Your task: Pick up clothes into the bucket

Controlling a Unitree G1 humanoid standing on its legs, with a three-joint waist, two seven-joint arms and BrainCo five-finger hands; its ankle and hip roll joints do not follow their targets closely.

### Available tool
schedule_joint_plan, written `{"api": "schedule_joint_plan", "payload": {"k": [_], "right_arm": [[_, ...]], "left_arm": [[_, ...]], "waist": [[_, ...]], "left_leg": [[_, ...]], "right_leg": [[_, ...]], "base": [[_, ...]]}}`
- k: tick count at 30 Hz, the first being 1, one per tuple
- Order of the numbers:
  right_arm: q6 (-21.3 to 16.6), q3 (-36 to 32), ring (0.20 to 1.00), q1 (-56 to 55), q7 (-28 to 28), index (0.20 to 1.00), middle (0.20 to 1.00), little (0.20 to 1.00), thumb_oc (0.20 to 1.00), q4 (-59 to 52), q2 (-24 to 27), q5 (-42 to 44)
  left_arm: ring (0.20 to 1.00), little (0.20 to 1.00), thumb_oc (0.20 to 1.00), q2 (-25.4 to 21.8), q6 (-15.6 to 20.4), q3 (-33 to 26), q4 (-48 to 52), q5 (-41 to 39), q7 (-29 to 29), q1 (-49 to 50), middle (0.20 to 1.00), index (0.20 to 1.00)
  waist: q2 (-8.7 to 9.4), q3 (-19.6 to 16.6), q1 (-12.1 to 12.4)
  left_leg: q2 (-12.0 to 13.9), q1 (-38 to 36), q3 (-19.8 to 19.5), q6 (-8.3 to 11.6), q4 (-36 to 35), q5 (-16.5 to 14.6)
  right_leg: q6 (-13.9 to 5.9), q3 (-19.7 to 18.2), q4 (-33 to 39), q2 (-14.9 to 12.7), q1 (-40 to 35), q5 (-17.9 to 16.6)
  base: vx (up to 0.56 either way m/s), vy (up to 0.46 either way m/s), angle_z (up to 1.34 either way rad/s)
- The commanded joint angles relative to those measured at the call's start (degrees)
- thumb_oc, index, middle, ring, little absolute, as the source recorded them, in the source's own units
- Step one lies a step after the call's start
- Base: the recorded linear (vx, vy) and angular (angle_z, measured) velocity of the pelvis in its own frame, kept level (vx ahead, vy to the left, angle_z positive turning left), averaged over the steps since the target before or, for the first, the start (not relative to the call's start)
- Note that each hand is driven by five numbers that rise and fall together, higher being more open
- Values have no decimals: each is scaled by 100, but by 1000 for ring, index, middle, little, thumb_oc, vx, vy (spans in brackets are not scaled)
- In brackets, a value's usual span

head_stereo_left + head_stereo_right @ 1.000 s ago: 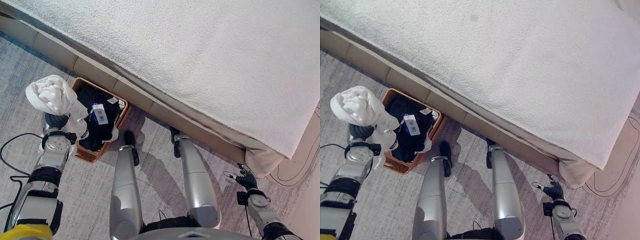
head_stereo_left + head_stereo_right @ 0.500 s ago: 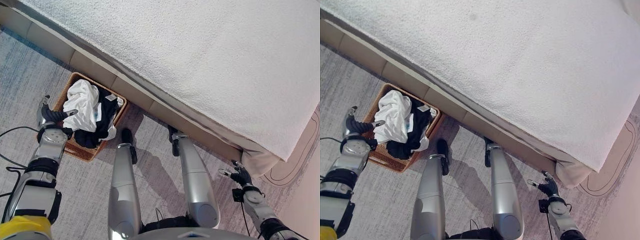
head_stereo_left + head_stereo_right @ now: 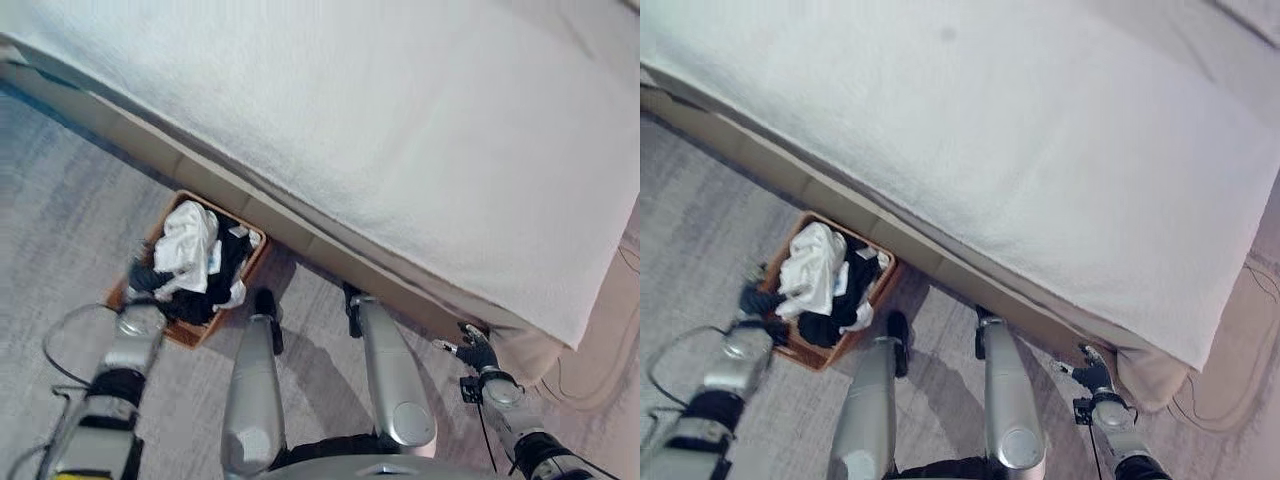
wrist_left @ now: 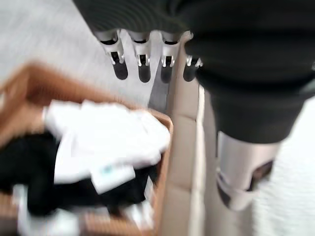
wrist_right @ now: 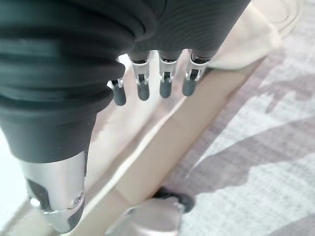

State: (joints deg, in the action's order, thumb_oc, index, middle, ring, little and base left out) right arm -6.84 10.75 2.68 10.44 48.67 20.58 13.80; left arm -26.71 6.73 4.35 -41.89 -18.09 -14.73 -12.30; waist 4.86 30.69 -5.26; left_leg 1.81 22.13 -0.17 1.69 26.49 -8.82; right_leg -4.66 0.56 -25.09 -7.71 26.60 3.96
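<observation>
A brown wicker basket stands on the carpet against the bed's base, by my left side. A white garment lies crumpled on top of dark clothes inside it. The left wrist view looks down on the white garment, the dark clothes and the basket's rim. My left hand hovers at the basket's near-left edge, its fingers straight and empty. My right hand hangs low by the bed's corner, with fingers straight and nothing in it.
A large bed with a white cover spans the far side, its beige base running right behind the basket. Grey carpet lies to the left of the basket. A beige cloth hangs at the bed's corner near my right hand.
The white garment left my raised left hand and now lies in the basket. That hand opened and rose a little beside the basket. The camera shifted.
</observation>
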Motion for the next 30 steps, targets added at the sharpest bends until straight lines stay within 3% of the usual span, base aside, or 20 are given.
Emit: {"api": "schedule_joint_plan", "payload": {"k": [1, 9, 14, 18, 22, 30], "right_arm": [[1, -342, 1000, -203, 44, 1000, 1000, 1000, 1000, 121, 251, -173], [37, -582, 1000, -360, -31, 1000, 1000, 1000, 1000, 621, 4, -114], [96, -455, 1000, -324, -53, 1000, 1000, 1000, 1000, 1053, -78, -368], [177, -364, 1000, -240, -187, 1000, 1000, 1000, 1000, 1404, -127, -462], [320, -297, 1000, -234, -377, 1000, 1000, 1000, 1000, 1887, -331, -572], [352, -84, 1000, -326, -541, 1000, 1000, 1000, 1000, 1801, -508, -750]], "left_arm": [[1000, 1000, 1000, 315, 478, -195, 52, -734, 205, 228, 1000, 1000], [1000, 1000, 1000, 1030, 412, -201, -103, -901, 586, 1119, 1000, 1000], [1000, 1000, 1000, 1154, 212, 44, -1204, 239, 598, 1161, 1000, 1000], [1000, 1000, 1000, 1275, 19, 75, -2121, 804, 696, 1196, 1000, 1000], [1000, 1000, 1000, 1437, -127, -93, -2689, 882, 786, 1350, 1000, 1000], [1000, 1000, 1000, 1566, -165, -12, -2737, 904, 1033, 1479, 1000, 1000]], "waist": [[-311, -525, 32], [-475, -1310, 118], [-486, -1808, 142], [-416, -2091, 164], [-374, -2344, 221], [-354, -2518, 254]], "left_leg": [[-269, -222, -145, 72, -629, 486], [-185, -1227, -191, 195, -1887, 936], [-19, -1689, -151, 256, -2485, 1159], [1, -1930, -77, 276, -2478, 1091], [-5, -2227, -18, 259, -2500, 977], [20, -2526, 9, 253, -2687, 953]], "right_leg": [[-134, 195, 544, -69, -741, 12], [-167, 457, 1732, 159, -1753, -227], [-166, 643, 2173, 267, -2243, -272], [-179, 683, 2369, 282, -2557, -292], [-170, 673, 2499, 282, -2901, -264], [-172, 731, 2663, 275, -3202, -248]], "base": [[113, -63, 8], [94, -74, 7], [58, -56, 7], [53, -42, 5], [94, -19, 0], [35, -8, 0]]}}
